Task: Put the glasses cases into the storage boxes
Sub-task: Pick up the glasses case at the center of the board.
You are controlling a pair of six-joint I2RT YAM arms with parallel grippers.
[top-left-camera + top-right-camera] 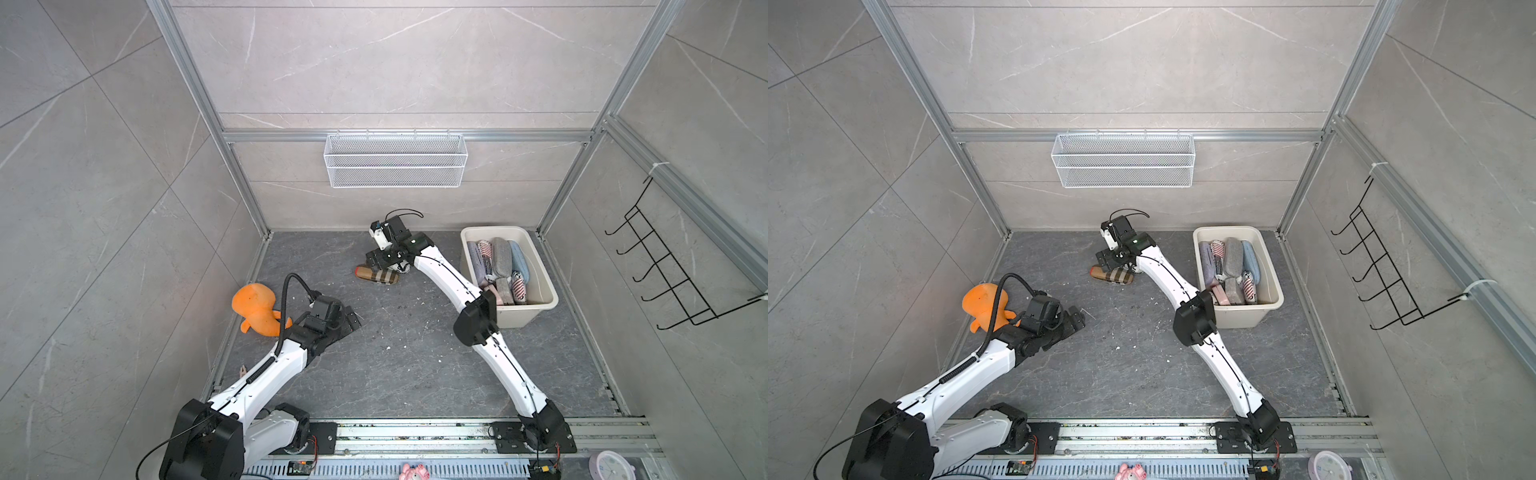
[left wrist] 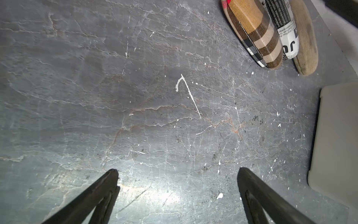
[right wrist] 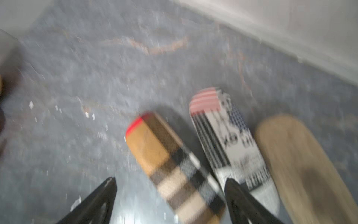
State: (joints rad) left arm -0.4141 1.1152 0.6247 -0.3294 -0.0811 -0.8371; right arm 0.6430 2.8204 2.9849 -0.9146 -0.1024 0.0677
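Three glasses cases lie side by side on the dark floor near the back wall: a brown plaid case [image 3: 174,164] [image 1: 376,275] [image 2: 253,33], a newspaper print case [image 3: 232,143] [image 2: 286,35] and a tan case [image 3: 302,164] [image 2: 304,38]. My right gripper [image 3: 170,180] [image 1: 370,266] is open just above them. Its jaws straddle the near end of the plaid case, and one fingertip sits between the plaid and newspaper cases. The right wrist view is blurred. The cream storage box [image 1: 494,228] [image 1: 1227,227] at the right holds several cases, with a grey case [image 1: 500,257] on top. My left gripper [image 2: 178,171] [image 1: 353,322] is open over bare floor.
An orange plush toy [image 1: 257,309] lies left of my left arm. A white wire mesh basket [image 1: 395,160] hangs on the back wall and a black hook rack [image 1: 665,266] on the right wall. My right forearm crosses in front of the box's near left corner.
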